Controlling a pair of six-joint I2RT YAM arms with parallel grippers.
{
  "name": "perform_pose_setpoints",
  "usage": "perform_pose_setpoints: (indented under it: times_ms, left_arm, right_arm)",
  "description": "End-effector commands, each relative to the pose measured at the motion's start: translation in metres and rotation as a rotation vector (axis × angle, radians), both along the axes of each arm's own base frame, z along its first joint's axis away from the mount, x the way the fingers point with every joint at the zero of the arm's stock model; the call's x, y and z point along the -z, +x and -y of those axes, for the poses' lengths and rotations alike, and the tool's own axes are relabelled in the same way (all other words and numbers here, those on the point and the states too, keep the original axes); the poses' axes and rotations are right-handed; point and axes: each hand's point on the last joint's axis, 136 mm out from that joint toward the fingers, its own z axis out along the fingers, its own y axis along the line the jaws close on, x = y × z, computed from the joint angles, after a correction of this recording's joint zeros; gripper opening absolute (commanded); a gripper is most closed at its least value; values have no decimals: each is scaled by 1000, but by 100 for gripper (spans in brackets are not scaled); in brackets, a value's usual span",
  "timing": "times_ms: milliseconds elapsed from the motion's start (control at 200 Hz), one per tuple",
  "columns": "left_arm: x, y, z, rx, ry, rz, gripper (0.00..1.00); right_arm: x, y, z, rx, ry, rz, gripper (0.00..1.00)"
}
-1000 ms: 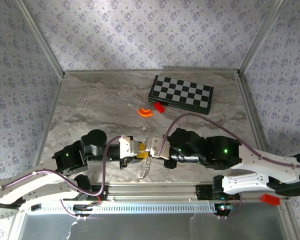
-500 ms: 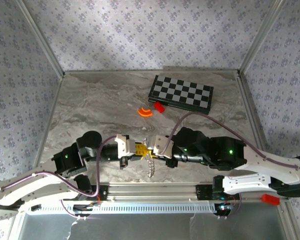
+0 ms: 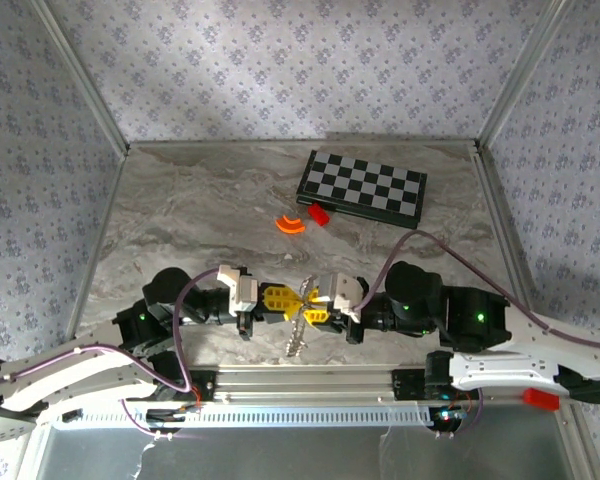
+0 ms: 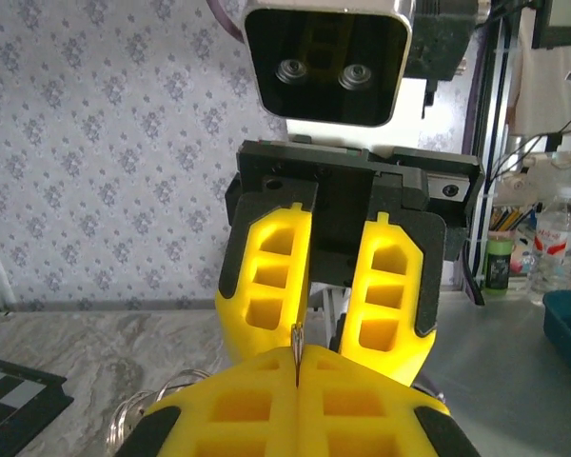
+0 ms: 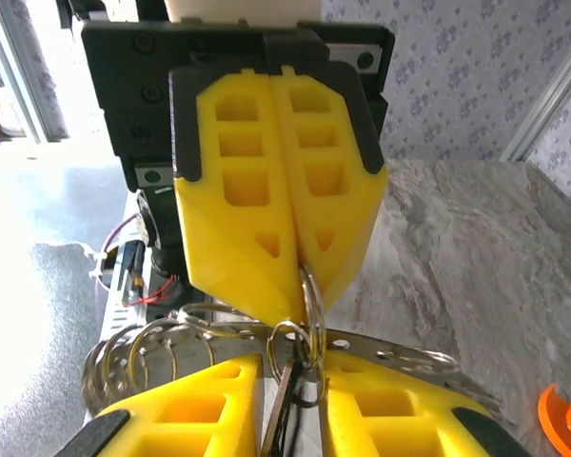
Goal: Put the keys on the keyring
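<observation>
I have bare worktop (image 3: 180, 210) to move over across the left half and along the right side beyond the right arm. The far centre is cluttered: the chessboard (image 3: 362, 187) lies there, with the red block (image 3: 319, 214) at its near-left corner and the orange arc piece (image 3: 291, 225) just beside that. By the front rail (image 3: 310, 380), the left arm's fingers (image 3: 273, 297) and the right arm's fingers (image 3: 316, 316) meet tip to tip with the keyring (image 3: 296, 338) at their tips, blocking that lane. Patterned walls (image 3: 40, 150) close three sides.

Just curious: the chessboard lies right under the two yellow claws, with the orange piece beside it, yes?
No. The chessboard lies at the table's far side, not under them; the orange piece is indeed beside it. The top external view shows this.
</observation>
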Motion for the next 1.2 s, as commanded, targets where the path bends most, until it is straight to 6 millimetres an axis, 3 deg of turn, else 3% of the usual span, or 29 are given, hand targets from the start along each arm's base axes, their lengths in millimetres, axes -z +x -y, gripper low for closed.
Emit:
perform_pose_setpoints:
  times_ms: [0,225,420,580,750,1199]
  left_arm:
    - [-30,-10,-7,41,-124,19,0]
    - [-31,-13,-8,60,-138,16,0]
    - [-28,-12,-8,56,-137,16,0]
    - [-28,-12,-8,53,-123,19,0]
    - [-26,-12,-7,54,-112,21,0]
    - [-27,-15,-7,73,-109,17,0]
  right_arm:
    - [-17,-6,-1,-36,83,-14,22]
    - [-16,-6,-1,-37,82,-13,17]
    - [-22,-9,1,-51,100,-14,35]
    - [-29,-9,8,-42,114,-6,39]
    - [-35,-9,8,-42,140,6,30]
    - [-26,-5,4,-34,106,2,14]
